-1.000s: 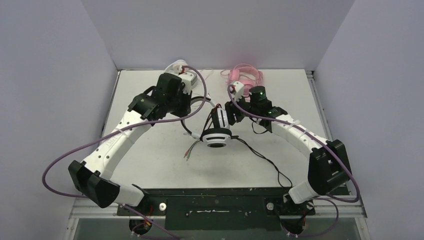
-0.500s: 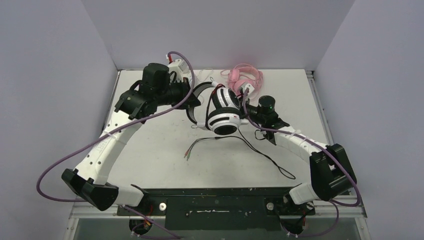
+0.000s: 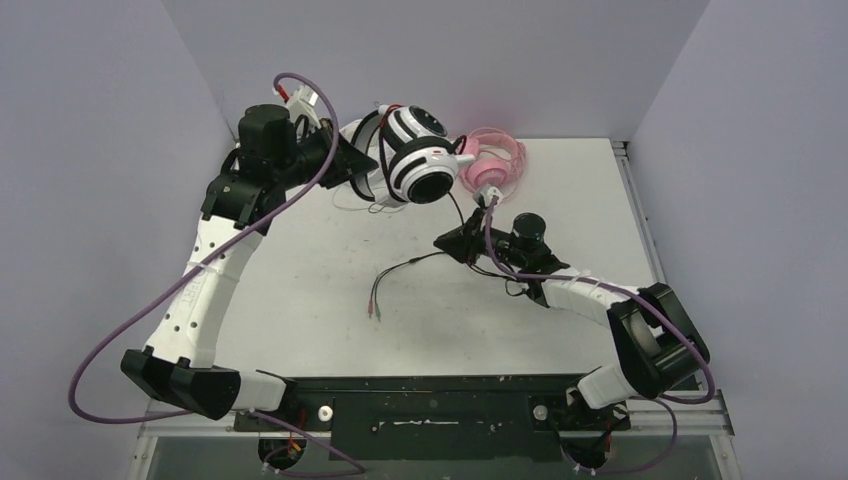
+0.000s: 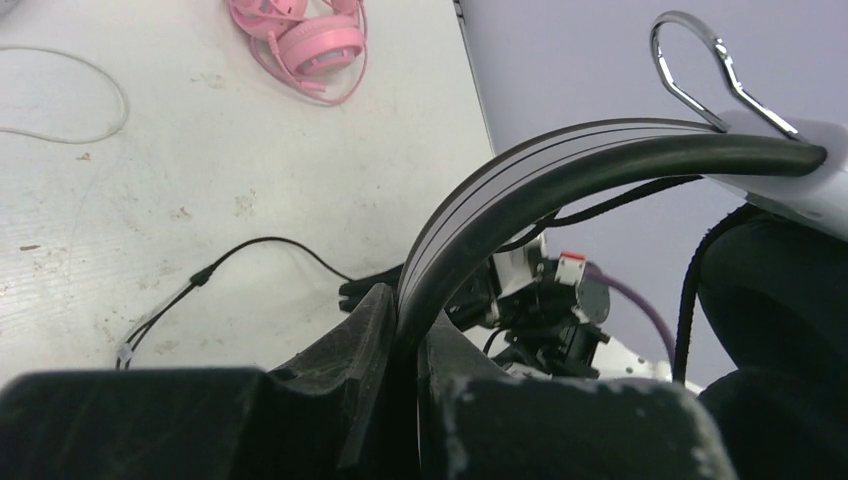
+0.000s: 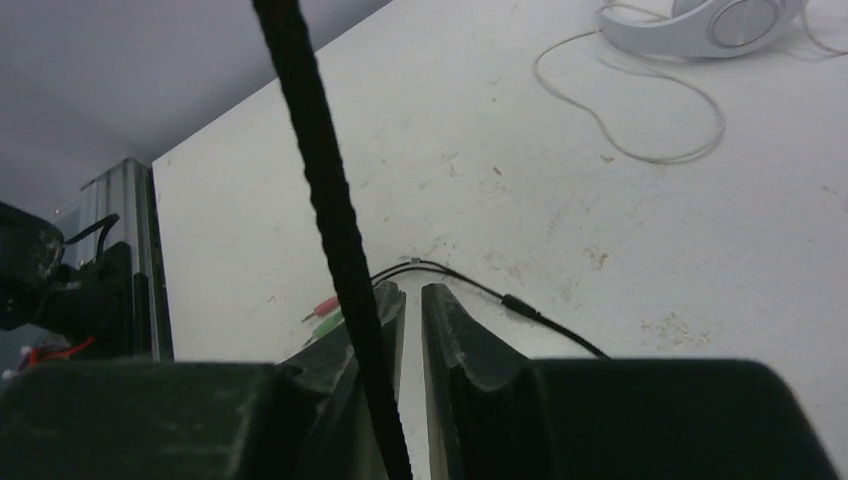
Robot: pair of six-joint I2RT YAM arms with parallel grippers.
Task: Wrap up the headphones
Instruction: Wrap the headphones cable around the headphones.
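Observation:
My left gripper (image 3: 362, 165) (image 4: 405, 300) is shut on the black headband (image 4: 560, 170) of the black-and-white headphones (image 3: 415, 165) and holds them high over the table's back. Their thin black cable (image 3: 452, 210) (image 5: 320, 190) drops to my right gripper (image 3: 443, 243) (image 5: 412, 292), low over the table's middle. Its jaws stand almost together with a narrow gap. The cable lies across its left finger; whether it is pinched does not show. The cable's plugs (image 3: 373, 306) (image 5: 325, 315) rest on the table.
Pink headphones (image 3: 490, 162) (image 4: 310, 40) lie at the back of the table, just right of the raised headset. White headphones (image 5: 710, 22) with a looping white cable (image 4: 100, 110) lie at the back left. Grey walls close in three sides.
The left arm has carried the black-and-white headphones almost straight up. The right gripper left the ear cup and narrowed its jaws beside the cable.

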